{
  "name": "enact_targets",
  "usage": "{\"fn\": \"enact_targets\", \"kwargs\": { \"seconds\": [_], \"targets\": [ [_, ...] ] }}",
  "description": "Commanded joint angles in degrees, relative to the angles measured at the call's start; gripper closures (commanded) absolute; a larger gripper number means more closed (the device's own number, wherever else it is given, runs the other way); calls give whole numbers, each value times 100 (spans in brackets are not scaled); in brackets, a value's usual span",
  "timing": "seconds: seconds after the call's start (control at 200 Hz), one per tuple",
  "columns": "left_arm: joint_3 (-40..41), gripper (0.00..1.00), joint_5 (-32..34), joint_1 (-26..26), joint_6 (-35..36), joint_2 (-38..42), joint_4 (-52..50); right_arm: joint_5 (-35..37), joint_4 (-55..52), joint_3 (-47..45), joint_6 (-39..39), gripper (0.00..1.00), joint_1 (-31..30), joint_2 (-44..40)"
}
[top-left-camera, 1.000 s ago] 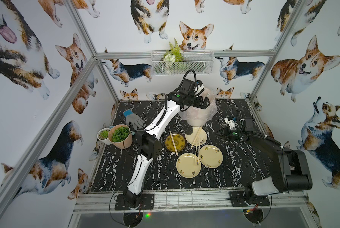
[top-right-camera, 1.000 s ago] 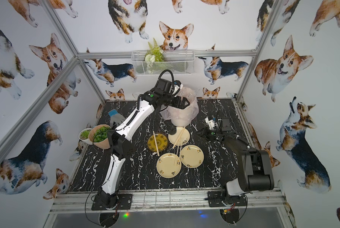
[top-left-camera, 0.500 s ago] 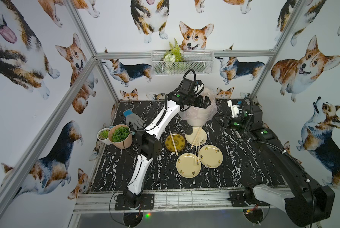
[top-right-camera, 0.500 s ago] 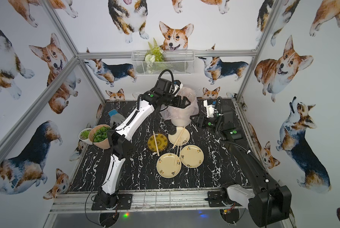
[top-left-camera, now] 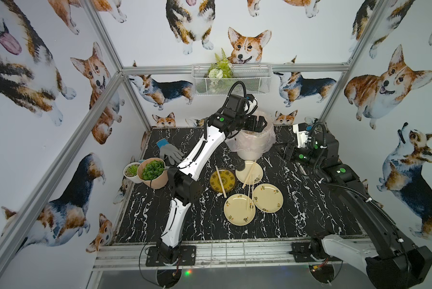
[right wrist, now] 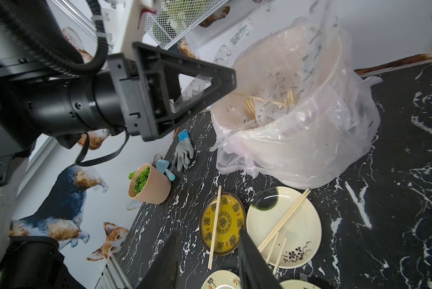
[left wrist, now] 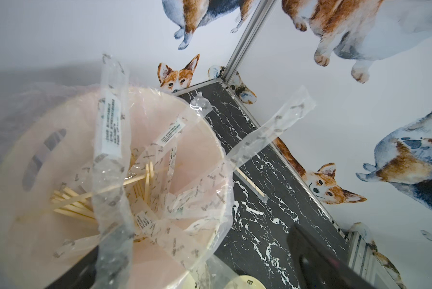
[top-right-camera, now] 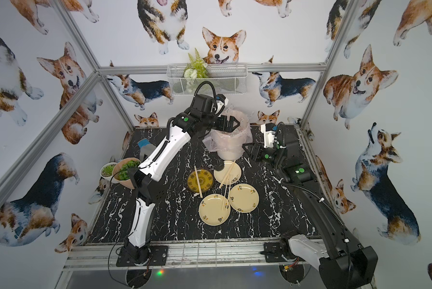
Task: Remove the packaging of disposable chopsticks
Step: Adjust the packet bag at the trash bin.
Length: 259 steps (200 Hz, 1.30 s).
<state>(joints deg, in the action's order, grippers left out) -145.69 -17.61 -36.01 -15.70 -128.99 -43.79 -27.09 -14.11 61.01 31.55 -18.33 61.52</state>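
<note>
Sleeve dropped: the left gripper hangs over the lined bin at the far side, jaws wide, holding nothing; a clear sleeve droops loose into it; the right gripper, part open and empty, has risen just right of the bin, likely for another pair; bare chopsticks lie across plates nearer; black marbled table, corgi-print walls.

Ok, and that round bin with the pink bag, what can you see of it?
The bin is a round, pale tub standing upright at the back of the black marbled table. A crinkly clear-pink bag lines it and spills over its rim. Inside lie clear sleeves and wooden chopsticks; another sleeve pokes out over the rim. The open left gripper hangs above its mouth. A cream plate sits close beside its base.
</note>
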Motion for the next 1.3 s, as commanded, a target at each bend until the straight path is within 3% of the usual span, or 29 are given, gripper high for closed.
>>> {"fn": "enact_targets", "kwargs": {
  "seconds": [0.0,0.08,0.215,0.46,0.891,0.971,1.156,1.201,1.246,1.291],
  "targets": [
    [-731,0,-568,61,-69,-369,-407,177,268,-17,334,60,57,48],
    [-59,0,-1285,124,-203,32,342,-65,973,-43,807,60,332,179],
    [1885,0,-1466,189,-278,1014,1940,-500,1563,545,1553,55,651,1011],
    [2772,2,-2192,235,-475,1548,2967,-814,2691,1595,2832,55,590,2315],
    [3363,2,-2456,237,-469,1941,3493,-818,2713,2207,3183,50,152,3085],
    [3358,2,-2502,236,-477,1926,3470,-961,3052,2277,3348,62,124,3199],
    [3328,2,-2609,235,-460,1876,3368,-1040,2987,2638,3393,69,92,3455],
    [3343,2,-2627,239,-447,1903,3361,-1091,2968,2749,3384,82,92,3527],
    [3362,2,-2583,240,-405,1936,3306,-1102,2956,2769,3376,85,92,3542],
    [3364,1,-2498,244,-344,1999,3235,-1123,2878,2863,3297,97,92,3563]
  ]
}}
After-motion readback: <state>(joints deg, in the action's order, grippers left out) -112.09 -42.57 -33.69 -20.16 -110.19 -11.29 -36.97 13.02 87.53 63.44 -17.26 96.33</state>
